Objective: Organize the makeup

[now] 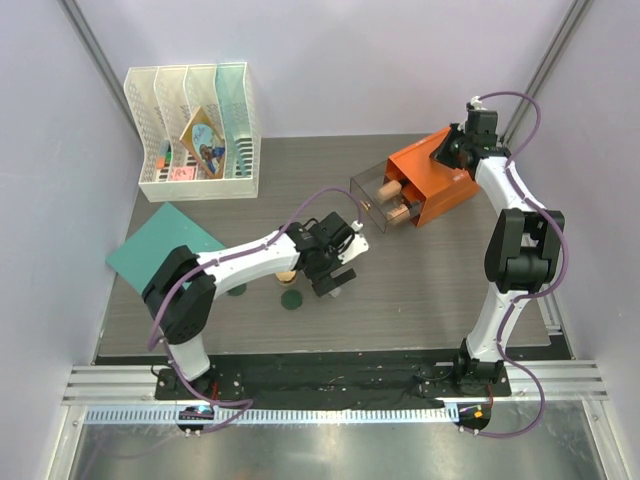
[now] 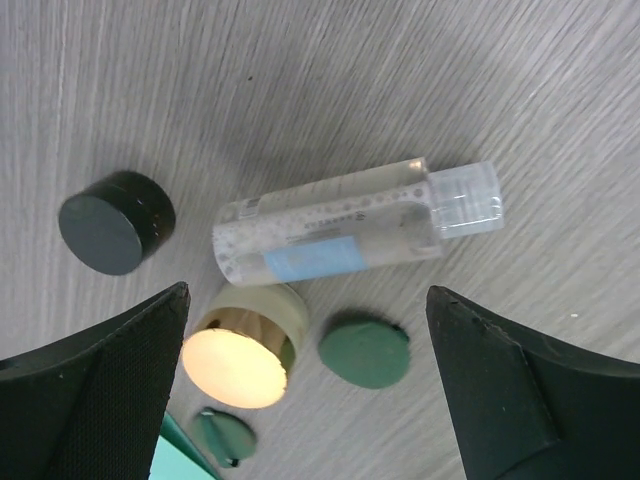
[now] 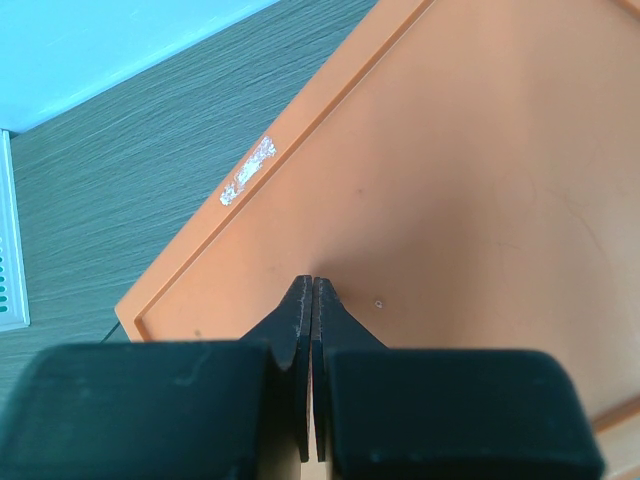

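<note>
clear tube point(image 2: 340, 235) lying flat, beneath spread left end effector point(image 2: 308, 293)

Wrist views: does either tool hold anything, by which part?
Nothing held: left tool open above the clear plastic tube; right tool shut, empty, over the orange box.

We can read no text: the clear tube point(image 2: 340, 235) bears small print and a blue label point(image 2: 312, 262), both too blurred.

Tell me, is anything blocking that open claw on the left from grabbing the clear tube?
Nothing visible does. The left gripper hangs open over the clear tube, with only air between them. The tan compact lies close beside the tube, so it might crowd one finger.
</note>
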Robot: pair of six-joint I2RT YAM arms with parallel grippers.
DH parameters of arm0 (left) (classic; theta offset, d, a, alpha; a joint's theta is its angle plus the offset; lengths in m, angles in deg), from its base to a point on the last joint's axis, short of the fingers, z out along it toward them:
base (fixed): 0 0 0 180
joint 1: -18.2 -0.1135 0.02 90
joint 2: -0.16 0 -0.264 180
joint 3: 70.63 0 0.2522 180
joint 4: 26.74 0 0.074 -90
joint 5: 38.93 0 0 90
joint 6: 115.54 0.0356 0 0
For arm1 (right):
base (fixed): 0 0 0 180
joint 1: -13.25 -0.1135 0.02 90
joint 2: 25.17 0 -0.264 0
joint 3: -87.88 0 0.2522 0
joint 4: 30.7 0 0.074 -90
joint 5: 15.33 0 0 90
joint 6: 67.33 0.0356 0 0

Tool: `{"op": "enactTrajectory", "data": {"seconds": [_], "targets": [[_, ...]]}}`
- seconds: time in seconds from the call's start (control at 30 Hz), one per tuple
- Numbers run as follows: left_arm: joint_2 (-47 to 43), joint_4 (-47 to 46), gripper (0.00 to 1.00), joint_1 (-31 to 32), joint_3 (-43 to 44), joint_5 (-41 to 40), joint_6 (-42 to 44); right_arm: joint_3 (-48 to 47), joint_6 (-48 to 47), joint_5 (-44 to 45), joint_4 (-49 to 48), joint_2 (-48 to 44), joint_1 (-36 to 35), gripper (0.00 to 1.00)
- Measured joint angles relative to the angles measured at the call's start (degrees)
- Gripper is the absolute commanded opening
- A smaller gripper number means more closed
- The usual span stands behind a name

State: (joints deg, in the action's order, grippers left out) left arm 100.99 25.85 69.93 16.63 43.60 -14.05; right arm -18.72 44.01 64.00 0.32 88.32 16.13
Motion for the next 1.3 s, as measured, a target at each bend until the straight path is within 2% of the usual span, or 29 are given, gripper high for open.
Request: {"op": "enactTrajectory", "data": {"seconds": [0.27,0.37,0.43,0.47,0.53,0.57,0.63,0.67,0.7,1.0,1.17,1.3], "targets": [[2.19,-2.08,1.0,-0.09,-0.9,1.16,5.38,0.0,0.0,0.02,0.02,0.0,-0.02,0.01],[5.53,-2.29,0.95,-0.02,0.02,1.44,6.4,-0.13,0.0,0.04,0.11,0.04,-0.02,0.01],[8.28,-2.14,0.85,0.07,1.03,1.62,6.84,-0.2,-0.02,0.04,0.17,0.09,-0.02,0.01],[9.22,-1.42,0.74,0.07,1.88,1.99,6.95,-0.31,0.0,0.04,0.31,0.13,-0.02,0.01],[10.64,-1.03,0.58,0.07,3.8,2.23,7.08,-0.5,-0.02,0.07,0.48,0.17,-0.02,0.01],[11.54,-0.2,0.42,0.07,4.87,2.4,6.82,-0.52,-0.04,0.07,0.52,0.2,-0.02,0.01],[12.63,0.02,0.28,0.2,6.19,2.6,6.58,-0.7,-0.07,0.07,0.59,0.31,-0.02,0.01],[13.27,0.2,0.08,0.31,6.93,2.58,6.47,-0.83,-0.11,0.09,0.44,0.5,-0.02,0.01],[13.44,0.48,0.0,0.35,7.21,2.49,5.99,-0.9,-0.11,0.07,0.28,0.57,-0.02,0.01],[13.75,0.37,0.0,0.55,7.91,-1.51,-0.33,-1.57,-0.17,-0.04,0.22,1.14,0.0,0.01],[10.8,-1.11,0.0,0.52,7.17,-4.13,-3.69,-1.68,-0.17,-0.31,0.39,1.16,0.37,0.01],[8.52,-0.57,0.0,0.48,13.25,-5.92,-5.88,-1.68,-0.17,-0.85,0.35,1.25,0.59,0.01]]}}
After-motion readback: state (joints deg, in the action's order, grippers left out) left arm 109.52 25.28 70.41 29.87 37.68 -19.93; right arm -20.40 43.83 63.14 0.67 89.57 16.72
